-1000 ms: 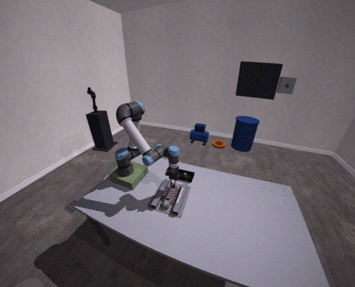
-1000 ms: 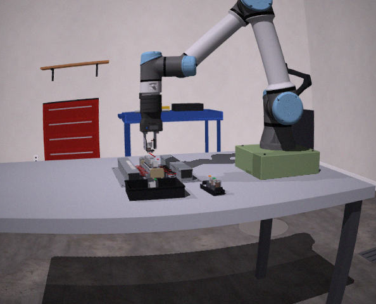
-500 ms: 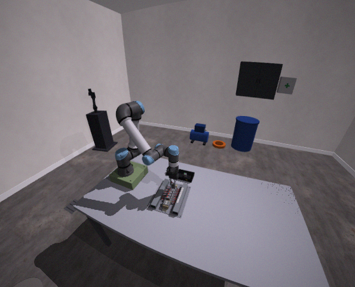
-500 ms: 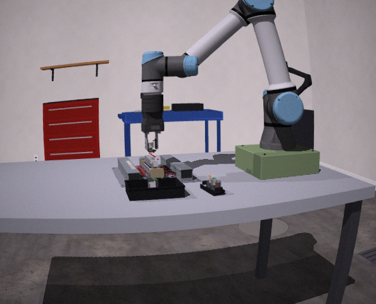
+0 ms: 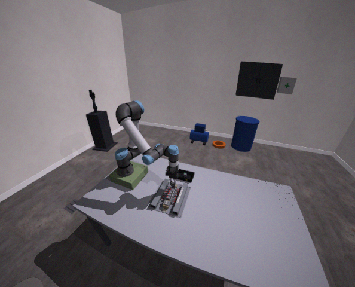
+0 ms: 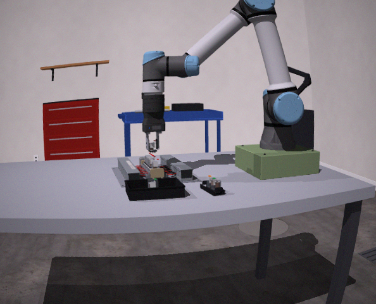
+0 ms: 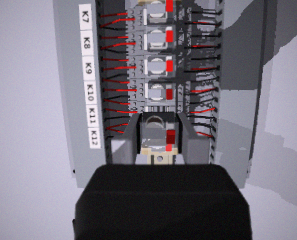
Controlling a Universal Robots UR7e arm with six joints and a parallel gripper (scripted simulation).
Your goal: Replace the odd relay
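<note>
My gripper (image 7: 158,125) is shut on a clear relay with a red test button (image 7: 171,136). In the top and exterior views the gripper (image 6: 152,145) holds it a short way above the relay panel (image 6: 154,166), over the row's end by labels K11 and K12 (image 7: 93,127). The relays in the row ahead (image 7: 158,65) all show red buttons on the same right side as the held one. The socket under the held relay is mostly hidden by it. The black tray (image 6: 155,189) stands at the panel's end; a small pale part seems to lie in it.
A small black holder (image 6: 213,186) with relays with orange and green buttons sits right of the tray. Grey wire ducts (image 5: 180,200) run along both sides of the row, with red and black wires between. The arm's green base (image 6: 276,161) stands at the table's right.
</note>
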